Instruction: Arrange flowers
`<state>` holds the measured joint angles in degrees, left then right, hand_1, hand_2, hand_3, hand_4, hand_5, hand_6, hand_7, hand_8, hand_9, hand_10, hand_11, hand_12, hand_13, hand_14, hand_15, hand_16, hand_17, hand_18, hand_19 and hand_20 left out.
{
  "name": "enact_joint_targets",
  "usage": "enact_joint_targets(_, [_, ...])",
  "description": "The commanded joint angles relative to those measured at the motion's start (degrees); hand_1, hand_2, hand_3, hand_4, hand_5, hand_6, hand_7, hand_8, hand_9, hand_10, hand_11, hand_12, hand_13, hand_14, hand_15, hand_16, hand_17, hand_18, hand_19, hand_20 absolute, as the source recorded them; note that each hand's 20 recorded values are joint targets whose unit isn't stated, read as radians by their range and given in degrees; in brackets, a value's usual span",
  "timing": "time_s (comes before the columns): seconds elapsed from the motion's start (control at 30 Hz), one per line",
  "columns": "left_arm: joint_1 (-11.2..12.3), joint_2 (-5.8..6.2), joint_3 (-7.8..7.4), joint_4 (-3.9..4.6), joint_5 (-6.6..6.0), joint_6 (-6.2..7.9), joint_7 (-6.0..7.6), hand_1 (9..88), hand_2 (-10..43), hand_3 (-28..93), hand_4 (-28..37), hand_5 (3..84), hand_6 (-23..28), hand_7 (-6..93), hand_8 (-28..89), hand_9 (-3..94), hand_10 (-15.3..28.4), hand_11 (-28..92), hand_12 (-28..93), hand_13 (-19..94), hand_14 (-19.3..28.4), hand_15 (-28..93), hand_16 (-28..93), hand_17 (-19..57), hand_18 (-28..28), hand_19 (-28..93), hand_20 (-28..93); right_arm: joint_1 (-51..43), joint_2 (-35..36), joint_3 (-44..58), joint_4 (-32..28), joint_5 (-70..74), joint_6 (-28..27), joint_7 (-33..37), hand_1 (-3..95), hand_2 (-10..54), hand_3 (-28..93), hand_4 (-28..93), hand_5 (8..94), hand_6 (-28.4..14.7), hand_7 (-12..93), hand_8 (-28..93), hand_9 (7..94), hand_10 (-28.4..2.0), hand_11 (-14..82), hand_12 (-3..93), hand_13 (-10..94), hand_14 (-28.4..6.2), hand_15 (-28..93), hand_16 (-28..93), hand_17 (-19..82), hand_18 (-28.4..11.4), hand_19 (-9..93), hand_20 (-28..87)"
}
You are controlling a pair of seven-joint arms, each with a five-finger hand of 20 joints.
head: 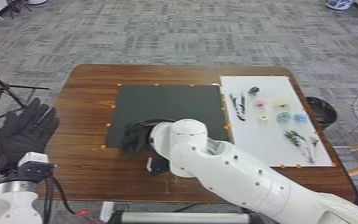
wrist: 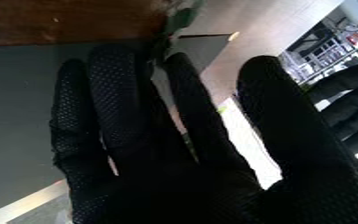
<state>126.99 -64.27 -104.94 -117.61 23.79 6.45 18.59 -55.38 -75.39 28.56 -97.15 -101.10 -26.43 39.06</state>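
Over the lower part of the dark mat [head: 171, 102] is my right hand [head: 136, 137], beside a dark rounded thing partly hidden by the white arm. In the right wrist view, the glove of my right hand [wrist: 184, 185] has straight fingers; a green leaf [wrist: 183, 19] stands beyond the fingertips, and a thin stem passes behind or between them. I cannot tell whether it is held. My left hand [head: 24, 131] is open at the table's left side; it is also at the edge of the right wrist view [wrist: 349, 97]. Pink [head: 260, 103] and blue flowers [head: 284, 117] lie on the white board [head: 246, 85].
Green sprigs [head: 296, 138] and dark stems [head: 238, 106] also lie on the board. Orange markers line the mat and board. A black bin [head: 321, 111] stands off the brown table's [head: 91, 90] right side, and a tripod [head: 5, 86] off its left.
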Motion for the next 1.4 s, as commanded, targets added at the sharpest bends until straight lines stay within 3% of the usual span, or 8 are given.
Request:
enact_joint_targets(0.03, [0.49, -0.09, 0.17, -0.06, 0.06, -1.17, 0.47, 22.7, 20.3, 70, -28.3, 39.9, 9.5, 6.8, -7, 29.2, 15.4, 17, 10, 21, 14.7, 19, -2, -8.3, 11.9, 28, 8, 0.75, 0.21, 0.01, 1.20, -0.48, -0.54, 0.49, 27.2, 11.1, 77, -20, 52.8, -13.2, 6, -11, 41.5, -21.0, 16.6, 18.6, 45, -17.6, 75, 21, 23, -23.1, 76, 31])
enact_joint_targets(0.57, [0.95, -0.15, -0.07, -0.23, -0.01, -1.51, 1.05, 22.6, 20.0, 70, -28.3, 39.7, 9.5, 6.6, -7, 29.1, 15.4, 17, 10, 21, 14.7, 19, -2, -8.3, 12.0, 28, 8, 2.09, 2.07, 1.45, -0.94, -2.17, 9.78, -0.46, 34.6, 4.7, 81, -21, 54.2, -14.4, 6, -12, 40.9, -20.7, 17.6, 18.6, 46, -15.9, 75, 23, 24, -21.7, 76, 31])
enact_joint_targets(0.7, [1.20, -0.33, -0.18, -0.30, -0.14, -1.43, 1.18, 22.6, 20.0, 70, -28.3, 39.7, 9.5, 6.5, -7, 29.1, 15.4, 17, 10, 21, 14.6, 19, -2, -8.3, 12.0, 28, 8, 1.79, 2.56, 1.82, -2.01, -1.62, 8.82, -0.35, 34.3, 4.2, 82, -22, 53.8, -14.5, 6, -12, 40.7, -20.6, 17.7, 18.7, 46, -15.6, 75, 23, 24, -21.5, 76, 31])
enact_joint_targets(0.8, [1.27, -0.40, -0.44, -0.25, 0.00, -1.54, 1.11, 22.6, 20.0, 70, -28.3, 39.7, 9.5, 6.6, -7, 29.1, 15.3, 17, 10, 21, 14.6, 19, -2, -8.3, 12.0, 28, 8, 1.77, 2.82, 0.39, -4.15, -1.80, 9.09, 3.40, 30.4, 6.2, 82, -21, 50.3, -11.6, 8, -11, 42.6, -20.1, 18.7, 19.3, 47, -16.2, 74, 23, 25, -22.1, 76, 32])
enact_joint_targets(0.87, [0.88, -0.50, -0.34, -0.04, 0.03, -1.76, 1.05, 22.6, 20.0, 70, -28.3, 39.7, 9.6, 6.5, -7, 29.1, 15.3, 17, 10, 21, 14.6, 19, -2, -8.3, 12.0, 28, 8, 2.12, 3.26, -2.74, -5.15, -4.12, 13.61, 5.60, 29.7, 2.6, 81, -21, 53.2, -9.5, 11, -10, 49.7, -19.7, 21.0, 19.8, 52, -15.7, 72, 25, 28, -23.4, 79, 31])
enact_joint_targets(0.97, [0.51, -0.71, -0.27, 0.15, 0.23, -2.40, 0.67, 22.6, 20.0, 70, -28.3, 39.8, 9.6, 6.5, -7, 29.1, 15.4, 17, 10, 21, 14.6, 19, -2, -8.4, 12.0, 28, 8, 0.30, 3.73, -0.27, -6.00, -4.45, 3.91, -2.14, 29.7, -3.1, 79, -23, 60.1, -7.1, 18, -10, 58.6, -18.8, 25.7, 22.1, 58, -13.7, 71, 28, 31, -23.6, 81, 31])
enact_joint_targets(1.1, [0.27, -0.39, -0.25, 0.24, 0.24, -1.92, 0.55, 22.7, 19.9, 70, -28.3, 39.7, 9.6, 6.7, -7, 29.1, 15.6, 17, 10, 21, 14.6, 19, -2, -8.4, 12.0, 28, 8, -0.72, 1.86, 3.12, -5.95, 6.60, -6.99, -1.12, 25.4, 10.4, 77, -23, 48.1, -0.7, 18, -12, 51.8, -19.8, 24.0, 22.3, 52, -15.9, 71, 30, 27, -23.1, 78, 31])
enact_joint_targets(1.4, [-0.81, 0.25, 0.78, 0.70, 0.20, -2.02, 0.51, 22.8, 19.9, 70, -28.3, 39.9, 9.8, 7.3, -7, 29.2, 15.8, 18, 10, 21, 15.0, 20, -2, -8.4, 12.0, 28, 8, -1.02, -0.15, 1.24, -2.48, 5.67, -9.82, -0.24, 23.7, 16.5, 72, -20, 38.2, 3.8, 10, -11, 46.2, -20.7, 18.5, 20.7, 49, -17.5, 72, 27, 24, -23.3, 76, 32])
